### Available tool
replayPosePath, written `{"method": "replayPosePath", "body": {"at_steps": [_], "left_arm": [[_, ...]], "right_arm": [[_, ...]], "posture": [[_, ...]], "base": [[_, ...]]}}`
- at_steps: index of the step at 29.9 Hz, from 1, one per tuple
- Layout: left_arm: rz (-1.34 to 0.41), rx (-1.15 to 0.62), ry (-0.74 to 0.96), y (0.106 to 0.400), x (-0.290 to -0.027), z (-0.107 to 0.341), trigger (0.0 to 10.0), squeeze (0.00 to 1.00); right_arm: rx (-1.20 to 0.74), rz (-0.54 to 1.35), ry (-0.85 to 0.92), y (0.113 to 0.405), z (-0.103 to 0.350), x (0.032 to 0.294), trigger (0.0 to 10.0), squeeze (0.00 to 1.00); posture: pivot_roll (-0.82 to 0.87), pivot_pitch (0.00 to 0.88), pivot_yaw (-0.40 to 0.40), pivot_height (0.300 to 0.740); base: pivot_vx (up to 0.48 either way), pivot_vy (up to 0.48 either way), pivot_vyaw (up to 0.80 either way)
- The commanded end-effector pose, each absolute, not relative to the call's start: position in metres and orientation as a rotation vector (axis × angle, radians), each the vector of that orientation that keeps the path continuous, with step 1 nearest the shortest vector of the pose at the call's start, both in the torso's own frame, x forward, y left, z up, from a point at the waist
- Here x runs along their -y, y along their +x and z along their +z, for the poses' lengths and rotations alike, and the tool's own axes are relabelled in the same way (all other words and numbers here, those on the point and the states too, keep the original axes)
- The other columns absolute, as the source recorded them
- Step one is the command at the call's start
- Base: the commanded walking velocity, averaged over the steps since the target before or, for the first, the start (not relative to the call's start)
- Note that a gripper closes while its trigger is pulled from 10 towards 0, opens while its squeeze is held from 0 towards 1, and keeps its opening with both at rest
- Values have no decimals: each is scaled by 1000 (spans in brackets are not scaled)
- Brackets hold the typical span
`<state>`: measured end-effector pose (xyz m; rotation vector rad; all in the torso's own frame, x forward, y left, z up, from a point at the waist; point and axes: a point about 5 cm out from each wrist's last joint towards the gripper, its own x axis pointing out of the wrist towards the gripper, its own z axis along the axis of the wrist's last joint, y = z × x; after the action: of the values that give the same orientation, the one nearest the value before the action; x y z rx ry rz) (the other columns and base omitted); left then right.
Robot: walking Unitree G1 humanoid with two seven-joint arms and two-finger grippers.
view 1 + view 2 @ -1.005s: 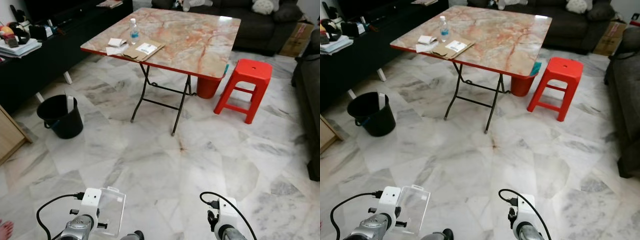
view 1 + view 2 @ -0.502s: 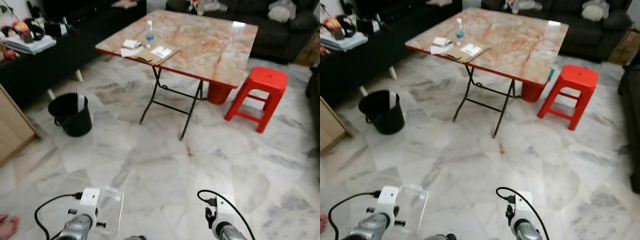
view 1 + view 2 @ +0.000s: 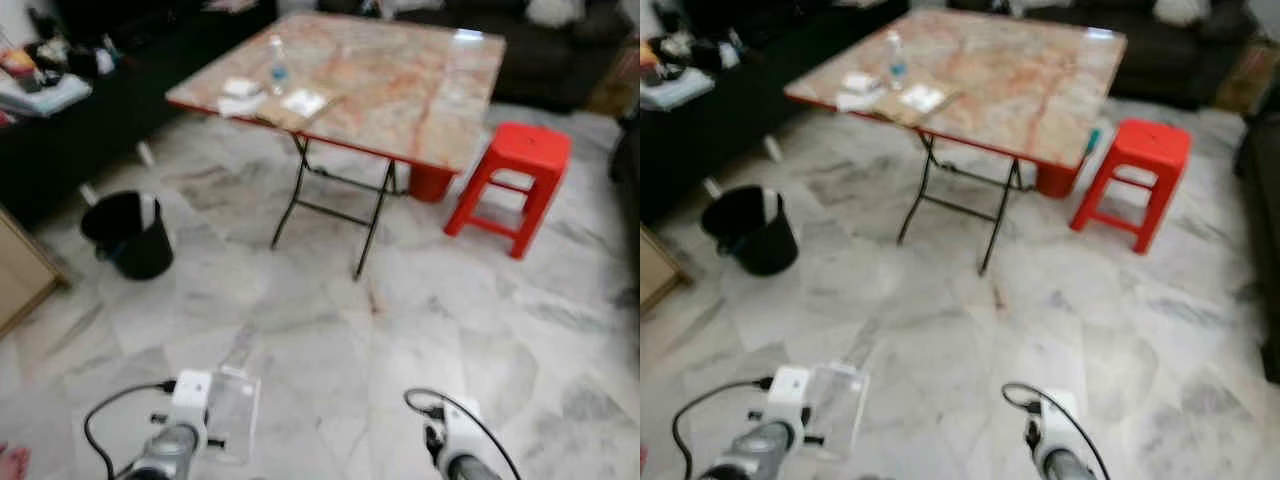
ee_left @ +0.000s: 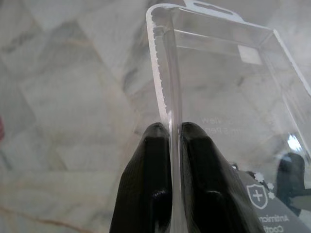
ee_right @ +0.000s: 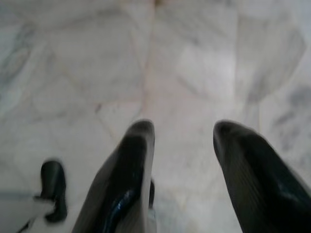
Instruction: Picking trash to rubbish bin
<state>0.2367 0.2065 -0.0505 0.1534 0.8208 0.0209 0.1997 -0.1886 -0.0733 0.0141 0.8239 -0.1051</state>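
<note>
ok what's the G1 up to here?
It's standing on the marble floor carrying trash. The left claw is shut on a clear plastic package, pinching one edge. The right claw is open, holding nothing. The black bin sits ahead to its left, beside the folding table, out of reach for now.

The trash is a clear plastic blister pack [image 4: 218, 97], empty and see-through, pinched upright by one edge in the left pincer [image 4: 174, 133], lower left of the head view. The bin is a black bucket [image 3: 128, 233] sitting open on the marble floor, left side of frame, well apart from the pack.
</note>
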Motion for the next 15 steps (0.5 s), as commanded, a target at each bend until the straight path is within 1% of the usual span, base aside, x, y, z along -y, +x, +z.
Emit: {"method": "replayPosePath", "body": {"at_steps": [1,4,6,8,15], "left_arm": [[42,-847,164,230,-215,-54,10000,0],[42,-847,165,230,-215,-53,10000,0],[45,-842,165,232,-216,-52,10000,0],[46,-839,165,233,-216,-51,10000,0],[50,-839,166,232,-217,-52,10000,0]], "right_arm": [[-814,-86,39,203,-73,178,10000,0],[-811,-88,44,204,-72,178,10000,0],[-812,-73,18,204,-72,177,10000,0],[-813,-68,10,204,-72,176,10000,0],[-814,-71,19,203,-73,175,10000,0]], "posture": [[127,134,-32,740],[126,135,-27,740],[128,137,-27,740],[128,137,-27,740],[128,138,-21,740]], "base": [[262,0,0],[262,0,0],[261,0,0],[262,0,488],[261,0,800]]}}
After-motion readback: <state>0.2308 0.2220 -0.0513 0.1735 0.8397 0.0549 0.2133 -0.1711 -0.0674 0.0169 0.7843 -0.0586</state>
